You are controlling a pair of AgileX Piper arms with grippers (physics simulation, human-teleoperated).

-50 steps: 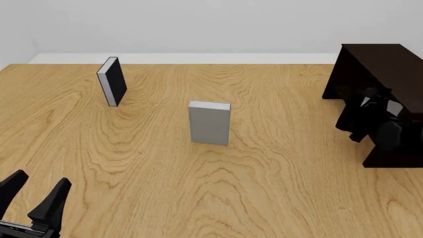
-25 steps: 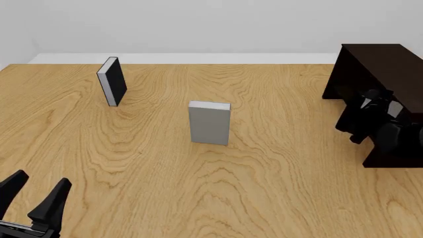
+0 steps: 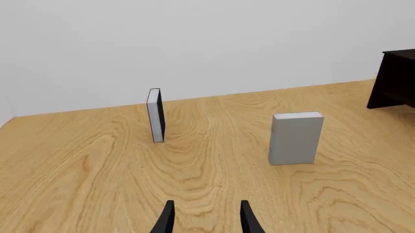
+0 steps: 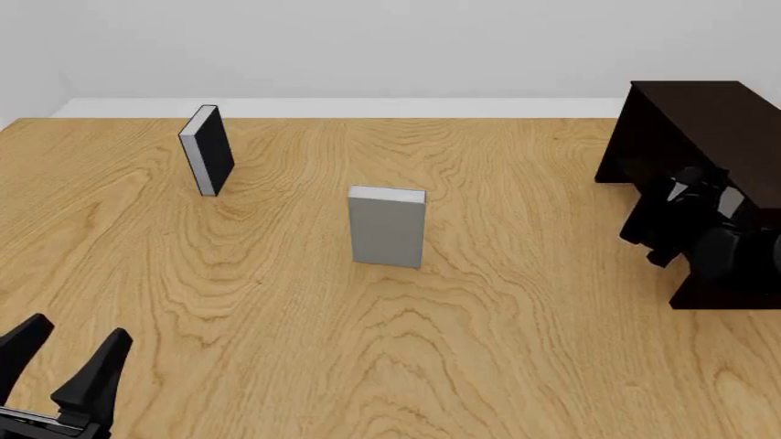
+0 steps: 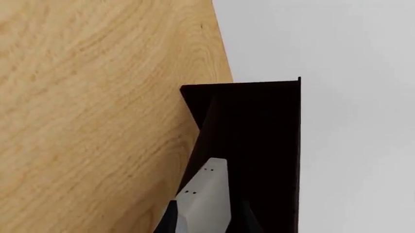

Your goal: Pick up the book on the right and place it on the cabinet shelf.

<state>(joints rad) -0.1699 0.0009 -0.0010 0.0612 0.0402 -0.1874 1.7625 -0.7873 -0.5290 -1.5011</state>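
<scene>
Reaching into the dark cabinet [image 4: 714,137], the right claw [image 5: 206,224] grips the book [image 5: 206,201], seemingly at the cabinet shelf [image 5: 259,145]. The left claw [image 4: 61,361] hangs spread apart over the bench [image 4: 366,320], touching nothing.

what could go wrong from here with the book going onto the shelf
1. The right gripper holds the book by one end only, right at the dark cabinet. It could tilt or slip in the grasp if it bumps a cabinet wall.
2. In the front view the arm hides most of the book, so whether it rests on the shelf cannot be told. Letting go too soon might drop it.
</scene>
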